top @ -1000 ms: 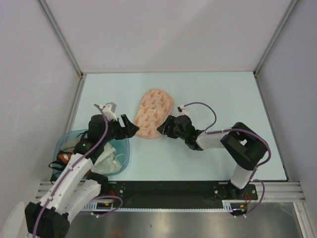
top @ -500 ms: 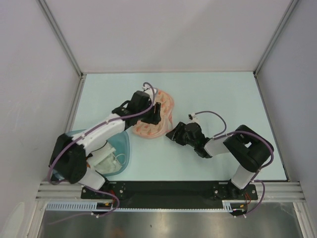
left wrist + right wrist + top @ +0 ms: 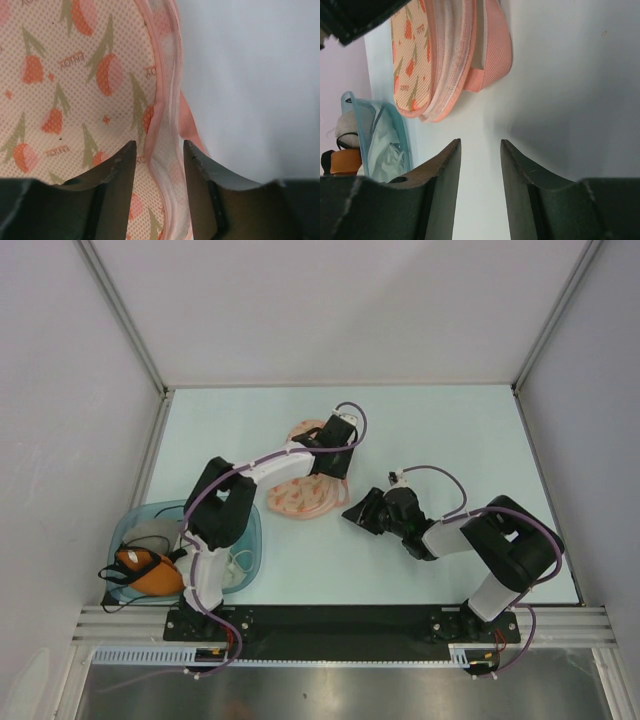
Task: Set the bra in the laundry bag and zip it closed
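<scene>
The laundry bag point(image 3: 300, 495) lies flat mid-table, a peach pouch with orange-red prints. My left gripper point(image 3: 328, 462) reaches over its far right part. In the left wrist view the gripper point(image 3: 159, 152) is open, its jaws on either side of the bag's pale pink zip edge point(image 3: 167, 100), with gaps on both sides. My right gripper point(image 3: 352, 512) is open and empty just right of the bag, low over the table; its wrist view point(image 3: 481, 150) shows the bag point(image 3: 445, 50) ahead. The orange bra point(image 3: 145, 570) lies in the teal tub point(image 3: 250, 540) at the near left.
The teal tub also holds a white garment point(image 3: 228, 562) and shows in the right wrist view point(image 3: 357, 107). Grey walls with metal posts close the table on three sides. The black rail point(image 3: 340, 620) runs along the near edge.
My left arm swung from the left edge of the bag across to its far right edge, uncovering the bra in the tub. My right gripper backed away from the bag toward the near right.
</scene>
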`<state>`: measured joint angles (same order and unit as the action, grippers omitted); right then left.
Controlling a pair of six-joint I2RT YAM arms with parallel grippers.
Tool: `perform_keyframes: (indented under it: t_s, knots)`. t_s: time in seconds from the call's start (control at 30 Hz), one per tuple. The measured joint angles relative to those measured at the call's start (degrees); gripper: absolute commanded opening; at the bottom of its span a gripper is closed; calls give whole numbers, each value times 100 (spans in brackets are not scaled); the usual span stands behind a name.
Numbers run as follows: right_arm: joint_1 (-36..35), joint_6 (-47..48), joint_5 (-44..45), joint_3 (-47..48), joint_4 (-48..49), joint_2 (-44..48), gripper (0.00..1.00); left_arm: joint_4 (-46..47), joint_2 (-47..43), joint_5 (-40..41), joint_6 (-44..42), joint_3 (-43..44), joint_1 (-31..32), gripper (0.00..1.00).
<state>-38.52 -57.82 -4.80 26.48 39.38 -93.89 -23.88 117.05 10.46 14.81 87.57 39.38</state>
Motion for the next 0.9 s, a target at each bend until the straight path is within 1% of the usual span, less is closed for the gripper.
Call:
perform_keyframes:
  t_s: [0.07,0.17,0.23,0.27,0.33,0.57,0.63,0.7,0.73,0.8,0.9]
  knots:
    - [2,0,-63,0,2,0,42,-63,173,146,-2,201,35,39]
    - [2,2,-142,2,15,-7,42,-114,310,267,-13,345,37,26]
    - [13,2,-201,2,42,-22,42,-177,374,323,-26,396,37,21]
    - [20,0,-227,2,66,-33,42,-205,398,343,-22,413,37,16]
    - [46,0,-299,2,136,-66,42,-304,439,387,-35,450,37,0]
    - [251,-15,-623,-9,339,-227,47,-520,404,382,-46,470,37,0]
    - [369,-20,-763,-52,420,-232,51,-597,256,219,-33,407,37,0]
    - [466,-7,-866,-94,452,-232,54,-680,-79,33,-17,264,37,0]
    - [514,9,-911,-107,452,-232,57,-726,-326,-79,13,177,37,0]
    - [579,74,-1010,-109,459,-232,59,-748,-833,-245,70,52,37,0]
    - [549,111,-1132,-109,518,-232,65,-719,-1676,-540,214,-122,35,0]
